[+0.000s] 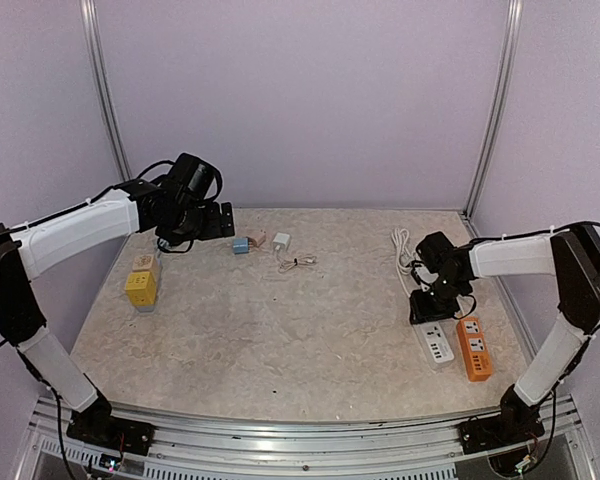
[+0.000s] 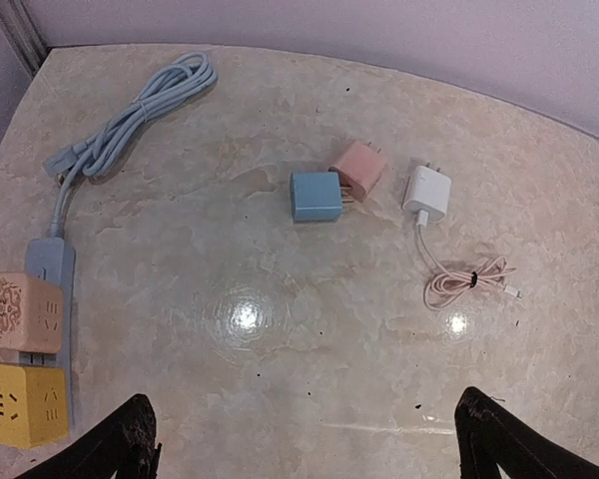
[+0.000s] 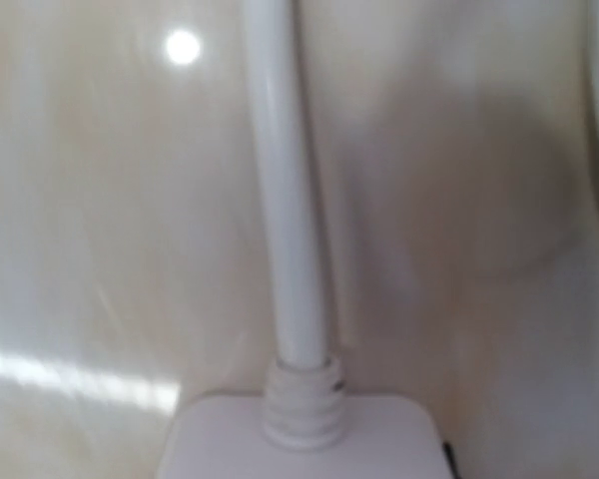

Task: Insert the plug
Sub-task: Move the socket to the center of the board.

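Note:
Three plugs lie at the back of the table: a blue plug [image 2: 315, 197] [image 1: 241, 245], a pink plug [image 2: 358, 170] touching it, and a white charger plug [image 2: 427, 193] [image 1: 281, 242] with a coiled pink cable [image 2: 469, 282]. My left gripper [image 2: 309, 451] [image 1: 215, 220] hovers open high above the table, left of the plugs, holding nothing. My right gripper [image 1: 430, 300] is down at the far end of the white power strip [image 1: 438, 345] [image 3: 299, 439], where the strip's white cord [image 3: 285, 200] comes out. Its fingers do not show in the right wrist view.
An orange power strip [image 1: 473, 347] lies beside the white one at the right. At the left, a yellow cube socket [image 2: 20, 404] [image 1: 140, 288] and a peach cube socket [image 2: 18, 312] sit on a grey-blue strip [image 2: 50, 264] with a bundled grey cable [image 2: 130, 115]. A white cord [image 1: 402, 250] coils at the back right.

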Robot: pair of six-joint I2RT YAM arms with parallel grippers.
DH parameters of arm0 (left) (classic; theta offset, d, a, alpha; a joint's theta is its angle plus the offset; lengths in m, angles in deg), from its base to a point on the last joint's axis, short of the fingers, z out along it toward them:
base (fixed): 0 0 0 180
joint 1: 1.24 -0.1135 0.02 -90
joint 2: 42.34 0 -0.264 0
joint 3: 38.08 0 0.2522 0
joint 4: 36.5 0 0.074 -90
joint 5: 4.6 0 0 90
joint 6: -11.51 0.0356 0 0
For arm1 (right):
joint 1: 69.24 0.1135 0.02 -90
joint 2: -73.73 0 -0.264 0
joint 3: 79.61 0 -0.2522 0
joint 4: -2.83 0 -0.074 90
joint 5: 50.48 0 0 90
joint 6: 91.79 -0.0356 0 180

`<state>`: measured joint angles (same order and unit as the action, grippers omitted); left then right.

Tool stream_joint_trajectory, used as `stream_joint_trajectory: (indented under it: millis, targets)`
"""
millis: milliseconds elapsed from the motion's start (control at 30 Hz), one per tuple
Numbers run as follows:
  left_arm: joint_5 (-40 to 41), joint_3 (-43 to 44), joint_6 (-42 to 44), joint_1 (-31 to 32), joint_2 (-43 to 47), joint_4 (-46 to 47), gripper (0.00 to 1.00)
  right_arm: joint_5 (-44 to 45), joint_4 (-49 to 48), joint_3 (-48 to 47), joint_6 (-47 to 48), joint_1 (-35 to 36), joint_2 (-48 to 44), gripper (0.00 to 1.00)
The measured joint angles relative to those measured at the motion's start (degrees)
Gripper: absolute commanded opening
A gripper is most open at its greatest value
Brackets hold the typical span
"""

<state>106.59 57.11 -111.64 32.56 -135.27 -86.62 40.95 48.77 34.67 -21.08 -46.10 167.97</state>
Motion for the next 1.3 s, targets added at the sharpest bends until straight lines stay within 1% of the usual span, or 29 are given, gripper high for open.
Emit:
stream_joint_trajectory:
  millis: [167,333,500,533,567,700,767,867,933,1167,1300]
  targets:
    - [0.2,-1.4,-0.7,0.4,2.1,0.1,0.99,-0.2,0.6,-10.5,-0.1,0.5,8.9,0.22]
    - [0.7,-1.5,-1.6,1.9,3.1,-0.1,0.99,-0.3,2.7,-25.0,-1.0,1.1,19.6,0.23]
    - [0.9,-3.1,-3.0,3.1,3.5,-0.1,0.99,0.0,6.3,-41.5,-3.0,3.7,30.2,0.25]
    - [1.1,-3.5,-3.3,3.3,3.5,-0.2,0.99,0.1,6.8,-44.5,-3.6,4.5,32.0,0.28]
    - [1.2,-3.8,-3.5,3.3,3.5,-0.3,0.99,0.1,7.0,-47.4,-4.4,5.5,33.7,0.32]
    - [1.8,-4.2,-4.2,3.8,3.5,-0.8,0.99,0.0,6.8,-53.8,-6.9,8.8,37.2,0.57]
    - [1.8,-4.2,-4.3,4.0,3.5,-1.0,0.99,-0.5,5.7,-54.1,-7.8,9.9,37.4,0.62]
    - [2.0,-4.5,-4.4,4.2,3.6,-1.2,0.99,-1.3,2.5,-50.9,-8.5,11.0,36.9,0.66]
    - [2.1,-4.8,-4.4,4.2,3.6,-1.2,0.99,-2.1,-0.7,-45.9,-8.6,11.4,34.1,0.68]
    - [2.2,-5.1,-4.6,4.2,3.5,-1.0,0.99,-4.3,-7.0,-28.3,-8.9,12.0,23.2,0.7]
    - [1.9,-4.8,-4.5,3.7,1.4,-0.3,0.99,-7.0,-9.6,-22.0,-9.0,13.7,18.8,0.72]
